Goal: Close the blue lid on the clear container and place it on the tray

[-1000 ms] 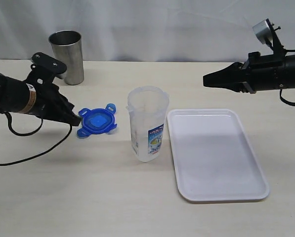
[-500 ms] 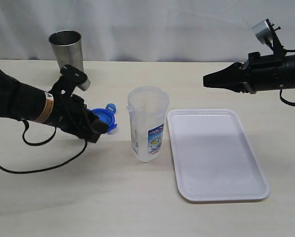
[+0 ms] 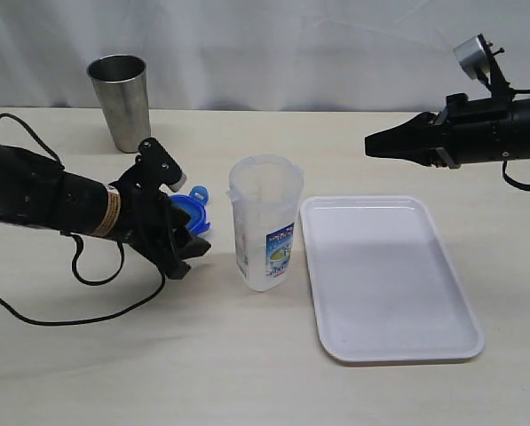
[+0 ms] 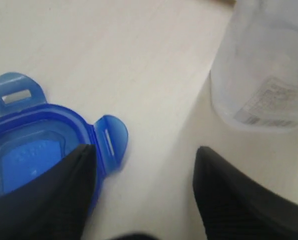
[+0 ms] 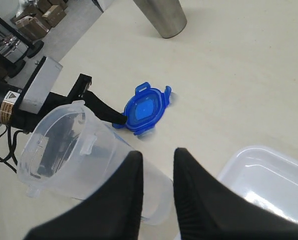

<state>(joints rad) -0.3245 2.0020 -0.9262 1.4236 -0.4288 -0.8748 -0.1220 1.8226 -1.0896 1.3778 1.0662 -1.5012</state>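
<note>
The blue lid (image 3: 192, 206) lies flat on the table left of the clear container (image 3: 265, 222), which stands upright and uncovered. My left gripper (image 3: 190, 247) is low over the lid's near edge and is open. In the left wrist view one finger (image 4: 54, 195) overlaps the blue lid (image 4: 34, 150), the other finger is over bare table, and the clear container (image 4: 263, 75) is just beyond. Nothing sits between the jaws. My right gripper (image 3: 371, 144) hangs high above the tray (image 3: 389, 275), a narrow empty gap between its fingers (image 5: 134, 200).
A grey steel tumbler (image 3: 121, 99) stands at the back left. The white tray lies right of the container, almost touching it. A black cable (image 3: 34, 311) trails from the left arm across the table's front left.
My left arm has swung right, over the lid and toward the container, and its jaws have gone from shut to open. The right arm has not moved.
</note>
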